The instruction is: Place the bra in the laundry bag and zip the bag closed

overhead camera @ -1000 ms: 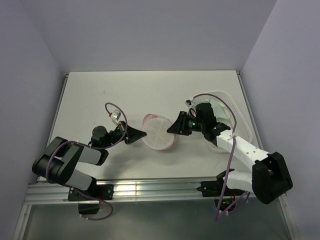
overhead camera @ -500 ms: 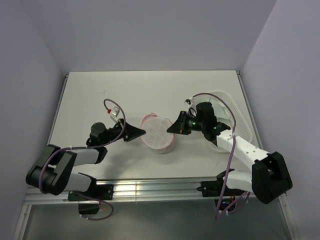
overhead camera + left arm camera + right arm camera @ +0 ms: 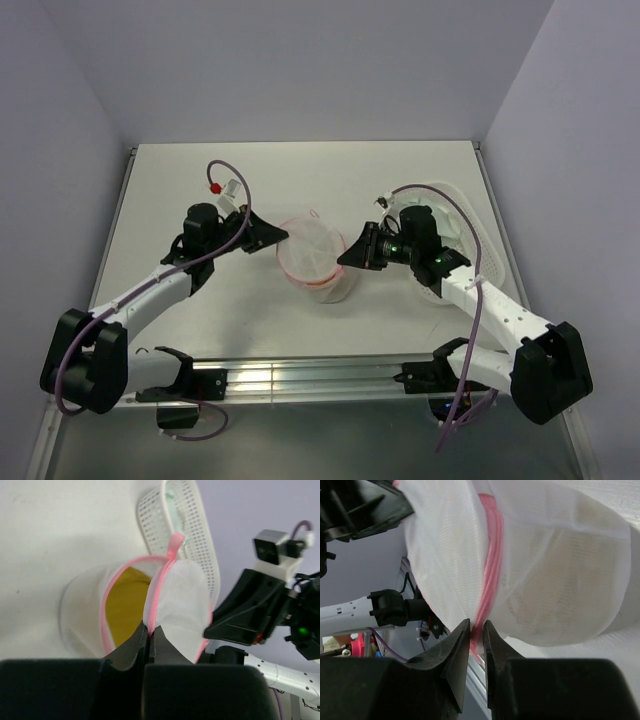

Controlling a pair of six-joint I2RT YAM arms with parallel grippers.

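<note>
Two grippers: both are at the laundry bag (image 3: 315, 255), one per side
left gripper (image 3: 149, 627): jaws shut tight, pink zipper rim pinched between them
right gripper (image 3: 476, 625): fingers drawn close, pink zipper caught in the narrow gap
bag spot: propped up on the table (image 3: 300, 180) between the grippers, mouth partly unzipped
bra (image 3: 127, 597): mustard yellow, tucked inside the bag, seen through the opening
basket (image 3: 470, 230): white, perforated, parked beside the right arm

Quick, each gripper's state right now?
Left gripper: shut on pink zipper rim of round white mesh laundry bag.
Right gripper: astride that rim; grip cannot be told.
</note>
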